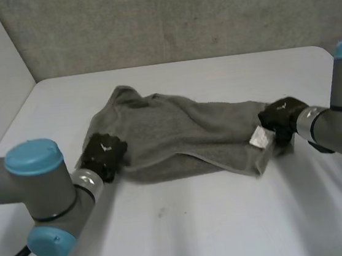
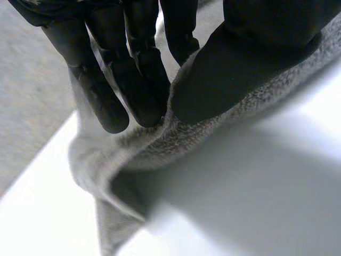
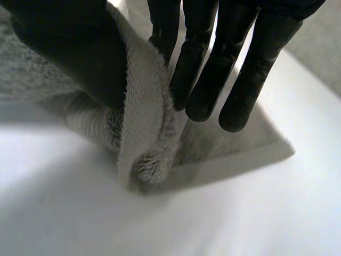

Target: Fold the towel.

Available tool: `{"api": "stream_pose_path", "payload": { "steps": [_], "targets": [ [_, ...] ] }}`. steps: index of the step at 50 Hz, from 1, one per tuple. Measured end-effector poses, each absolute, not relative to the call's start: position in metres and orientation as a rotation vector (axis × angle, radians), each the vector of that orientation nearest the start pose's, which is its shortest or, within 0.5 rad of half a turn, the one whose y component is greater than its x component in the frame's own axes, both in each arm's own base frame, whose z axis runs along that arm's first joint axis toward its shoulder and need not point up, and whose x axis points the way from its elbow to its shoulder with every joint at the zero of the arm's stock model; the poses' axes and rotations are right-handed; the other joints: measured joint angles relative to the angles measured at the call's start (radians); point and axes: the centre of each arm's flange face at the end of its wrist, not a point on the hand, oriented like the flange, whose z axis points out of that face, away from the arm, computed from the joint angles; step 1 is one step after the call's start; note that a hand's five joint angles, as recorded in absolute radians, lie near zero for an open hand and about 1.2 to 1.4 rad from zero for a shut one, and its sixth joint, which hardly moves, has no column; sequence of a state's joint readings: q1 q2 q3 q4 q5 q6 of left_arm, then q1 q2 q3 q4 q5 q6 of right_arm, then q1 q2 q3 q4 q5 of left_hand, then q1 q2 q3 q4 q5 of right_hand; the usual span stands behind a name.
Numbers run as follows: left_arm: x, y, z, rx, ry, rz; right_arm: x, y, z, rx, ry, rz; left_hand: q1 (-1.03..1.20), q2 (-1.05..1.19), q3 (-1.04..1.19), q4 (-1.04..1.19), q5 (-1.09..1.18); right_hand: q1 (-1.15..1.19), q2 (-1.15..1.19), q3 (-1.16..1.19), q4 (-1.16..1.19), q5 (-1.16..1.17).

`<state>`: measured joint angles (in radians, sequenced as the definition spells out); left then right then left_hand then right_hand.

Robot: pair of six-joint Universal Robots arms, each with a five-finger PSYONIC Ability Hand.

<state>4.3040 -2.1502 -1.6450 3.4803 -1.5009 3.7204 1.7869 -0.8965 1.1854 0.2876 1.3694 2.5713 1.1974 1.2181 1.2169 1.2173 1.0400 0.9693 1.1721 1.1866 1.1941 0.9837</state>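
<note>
Gripping grey towel at both ends, w/ towel lying rumpled approx. mid-table, nearer far edge than near edge. Stretched left-to-right over white table, creased & bunched, far-left part humped up.

Left hand on towel's left end, at near-side corner. Seen from left wrist: thumb pressed on top of towel, fingers on other side, edge pinched betw. them, so clamped on towel. Rest sagging from pinch down to table.

Right hand on towel's right end, just beside small white label at that corner. Seen from right wrist: thumb on one face of a raised fold of towel, fingers straight on other face, fold nipped betw. them, so grasping towel too. Hem rolled under at fold's foot, touching table.

Left arm in from table's near-left corner, right arm in over right edge; hands well apart, towel betw. them.
</note>
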Motion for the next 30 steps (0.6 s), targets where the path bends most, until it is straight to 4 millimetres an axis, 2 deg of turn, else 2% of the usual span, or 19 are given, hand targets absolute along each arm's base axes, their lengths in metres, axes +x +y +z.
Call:
{"api": "stream_pose_path", "payload": {
  "steps": [3, 4, 6, 8, 13, 14, 15, 20, 22, 23, 26, 27, 29, 30],
  "targets": [
    [-0.271, -0.276, 0.112, 1.256, 2.186, -1.805, 0.221, -0.347, 0.151, -1.164, 2.51, -1.479, 0.0, 0.0, 0.0, 0.0, 0.0, -0.074, -0.117, -0.111, -0.116, -0.084],
    [-0.272, -0.276, 0.112, 1.256, 2.184, -1.808, 0.219, -0.348, 0.15, -1.151, 2.517, -1.478, 0.0, 0.0, 0.0, 0.0, 0.0, -0.249, -0.324, -0.335, -0.342, -0.287],
    [-0.273, -0.275, 0.114, 1.256, 2.178, -1.814, 0.215, -0.349, 0.151, -1.129, 2.523, -1.482, 0.0, 0.0, 0.0, 0.0, 0.0, -0.286, -0.372, -0.382, -0.389, -0.333],
    [-0.274, -0.275, 0.119, 1.253, 2.166, -1.83, 0.212, -0.348, 0.155, -1.097, 2.517, -1.505, 0.0, 0.0, 0.0, 0.0, 0.0, -0.474, -0.604, -0.62, -0.628, -0.583],
    [-0.276, -0.272, 0.132, 1.247, 2.136, -1.878, 0.21, -0.338, 0.166, -1.049, 2.439, -1.594, 0.0, 0.0, 0.0, 0.0, 0.0, -0.552, -0.704, -0.725, -0.734, -0.697],
    [-0.277, -0.27, 0.136, 1.246, 2.129, -1.892, 0.211, -0.331, 0.169, -1.05, 2.394, -1.626, 0.0, 0.0, 0.0, 0.0, 0.0, -0.554, -0.712, -0.733, -0.747, -0.712],
    [-0.277, -0.27, 0.136, 1.246, 2.129, -1.892, 0.211, -0.331, 0.169, -1.05, 2.394, -1.626, 0.0, 0.0, 0.0, 0.0, 0.0, -0.554, -0.712, -0.733, -0.747, -0.712],
    [-0.279, -0.261, 0.145, 1.256, 2.117, -1.921, 0.215, -0.304, 0.172, -1.101, 2.242, -1.691, 0.0, 0.0, 0.0, 0.0, 0.0, -0.554, -0.712, -0.733, -0.749, -0.717],
    [-0.279, -0.261, 0.145, 1.256, 2.117, -1.921, 0.215, -0.304, 0.172, -1.101, 2.242, -1.691, 0.0, 0.0, 0.0, 0.0, 0.0, -0.554, -0.712, -0.733, -0.749, -0.717],
    [-0.281, -0.258, 0.146, 1.265, 2.114, -1.927, 0.215, -0.286, 0.165, -1.159, 2.167, -1.709, 0.0, 0.0, 0.0, 0.0, 0.0, -0.554, -0.712, -0.733, -0.749, -0.717],
    [-0.281, -0.257, 0.146, 1.268, 2.114, -1.928, 0.214, -0.277, 0.16, -1.202, 2.138, -1.72, 0.0, 0.0, 0.0, 0.0, 0.0, -0.554, -0.712, -0.733, -0.749, -0.717],
    [-0.281, -0.256, 0.146, 1.269, 2.114, -1.928, 0.213, -0.268, 0.154, -1.261, 2.111, -1.734, 0.0, 0.0, 0.0, 0.0, 0.0, -0.554, -0.712, -0.733, -0.749, -0.717],
    [-0.281, -0.256, 0.146, 1.27, 2.115, -1.928, 0.212, -0.265, 0.152, -1.285, 2.104, -1.739, 0.0, 0.0, 0.0, 0.0, 0.0, -0.554, -0.712, -0.733, -0.749, -0.717],
    [-0.281, -0.256, 0.146, 1.269, 2.115, -1.929, 0.211, -0.258, 0.145, -1.356, 2.082, -1.754, 0.0, 0.0, 0.0, 0.0, 0.0, -0.554, -0.712, -0.733, -0.749, -0.717]
  ]
}}
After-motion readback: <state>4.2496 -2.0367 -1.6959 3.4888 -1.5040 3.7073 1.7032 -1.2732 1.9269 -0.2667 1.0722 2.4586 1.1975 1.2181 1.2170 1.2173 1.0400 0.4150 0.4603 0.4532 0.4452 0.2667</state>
